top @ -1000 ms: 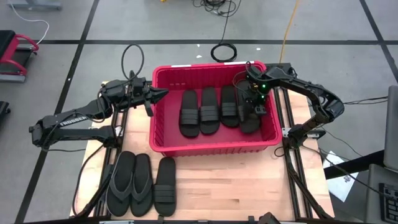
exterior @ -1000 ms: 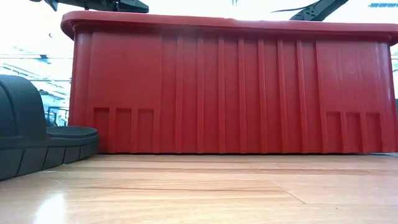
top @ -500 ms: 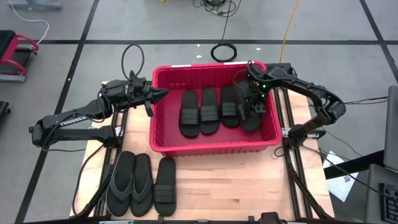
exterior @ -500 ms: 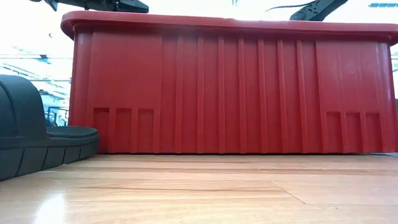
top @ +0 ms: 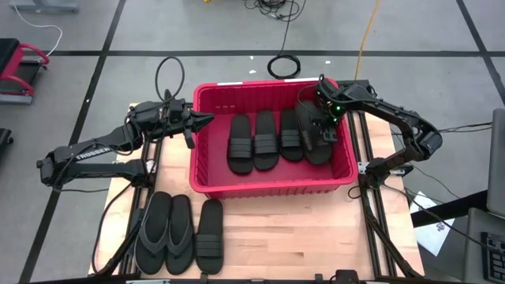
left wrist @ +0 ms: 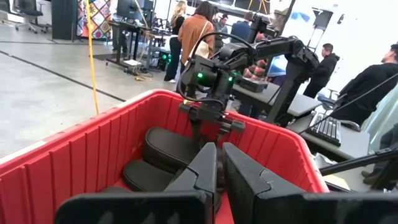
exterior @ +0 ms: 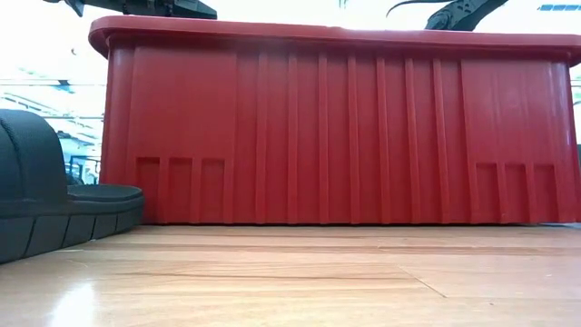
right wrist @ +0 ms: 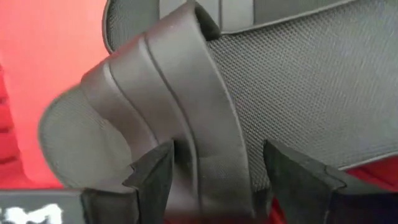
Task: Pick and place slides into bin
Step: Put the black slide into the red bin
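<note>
Overhead, my right gripper hangs inside the bin, fingers spread, over the rightmost of four slides; three more slides lie on the table. My left gripper waits pinched shut at the bin's left rim. At my right wrist, the ribbed strap sits loose between my fingers

Right gripper reaches down inside the bin at its right end, fingers spread wide, nothing held. Left gripper hovers over the bin's left rim, fingers closed, pointing across it.
</note>
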Motion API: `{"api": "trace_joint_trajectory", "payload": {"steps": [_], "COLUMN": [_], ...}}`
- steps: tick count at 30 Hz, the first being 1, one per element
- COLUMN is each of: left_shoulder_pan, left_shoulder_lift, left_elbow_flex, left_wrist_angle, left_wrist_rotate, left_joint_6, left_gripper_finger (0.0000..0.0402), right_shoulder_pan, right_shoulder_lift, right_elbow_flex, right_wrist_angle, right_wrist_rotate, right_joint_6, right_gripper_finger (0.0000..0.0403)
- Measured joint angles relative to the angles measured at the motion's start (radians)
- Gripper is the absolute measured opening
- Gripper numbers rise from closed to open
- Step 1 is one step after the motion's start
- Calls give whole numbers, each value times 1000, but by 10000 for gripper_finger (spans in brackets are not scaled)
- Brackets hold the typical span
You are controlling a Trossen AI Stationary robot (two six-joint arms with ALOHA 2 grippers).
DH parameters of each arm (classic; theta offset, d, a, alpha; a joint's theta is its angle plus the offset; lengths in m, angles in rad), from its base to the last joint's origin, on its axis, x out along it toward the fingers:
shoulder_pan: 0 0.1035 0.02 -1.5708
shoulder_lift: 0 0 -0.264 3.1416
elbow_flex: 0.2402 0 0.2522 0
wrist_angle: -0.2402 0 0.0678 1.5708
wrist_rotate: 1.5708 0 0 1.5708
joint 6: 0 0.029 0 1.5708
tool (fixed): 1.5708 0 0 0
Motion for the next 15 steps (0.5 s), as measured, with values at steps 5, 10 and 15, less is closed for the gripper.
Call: {"api": "trace_joint_trajectory", "payload": {"steps": [5,10,15], "left_shoulder_pan": [0,0,0], "left_shoulder_lift": [0,0,0], "left_elbow_flex": [0,0,0], "left_wrist_angle": [0,0,0], "left_wrist_rotate": [0,1,1], "left_joint_6": [0,-3,-4], "left_gripper_finger": [24,24,24], "right_shoulder_pan": [1,1,1], "right_shoulder_lift": [1,1,1], "right_elbow_flex": [0,1,1], "right_wrist_angle": [-14,-34,-70], "right_wrist_rotate": [-45,-52,-48], "right_joint_6": [81,153,218], "right_gripper_finger": [233,233,229]}}
